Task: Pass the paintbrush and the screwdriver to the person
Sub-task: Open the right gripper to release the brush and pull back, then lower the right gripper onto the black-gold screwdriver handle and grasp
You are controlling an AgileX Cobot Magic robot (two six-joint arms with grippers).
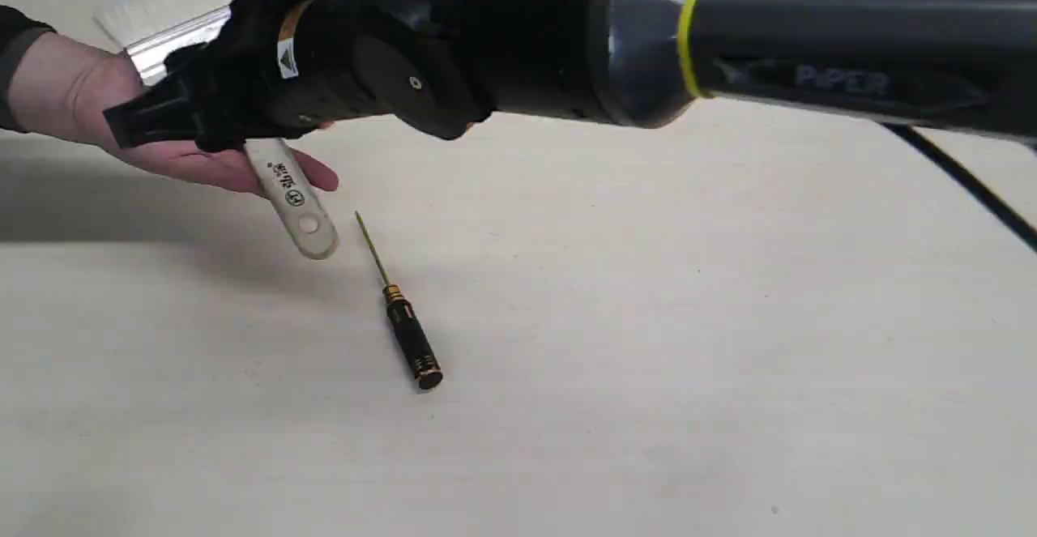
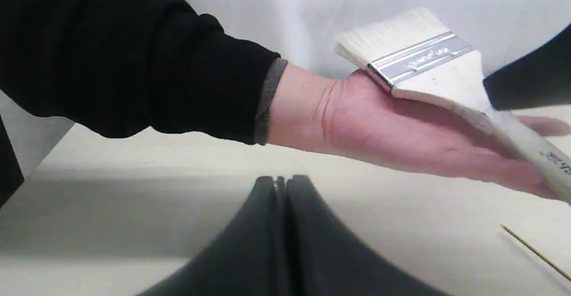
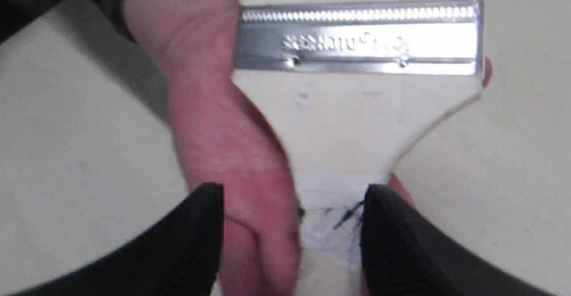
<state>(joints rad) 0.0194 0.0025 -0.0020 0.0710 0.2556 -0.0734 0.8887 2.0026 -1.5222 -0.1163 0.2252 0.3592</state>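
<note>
The paintbrush [image 1: 292,197] lies across the person's open palm [image 1: 73,91], its handle sticking out past the fingers over the table. My right gripper [image 1: 174,108] reaches across to the left and straddles the brush's neck. In the right wrist view its jaws stand apart, gripper [image 3: 290,202] open, with one finger clear of the paintbrush [image 3: 357,108] and the hand [image 3: 214,122] showing in the gap. The screwdriver [image 1: 409,334] lies on the table just right of the brush handle. My left gripper [image 2: 281,184] is shut and empty, raised beside the person's wrist [image 2: 401,131] and the paintbrush [image 2: 428,64].
My right arm marked PiPER [image 1: 810,75] spans the upper part of the exterior view. A black cable [image 1: 972,189] runs down at the far right. The pale tabletop [image 1: 648,359] stretches to the front and right of the screwdriver.
</note>
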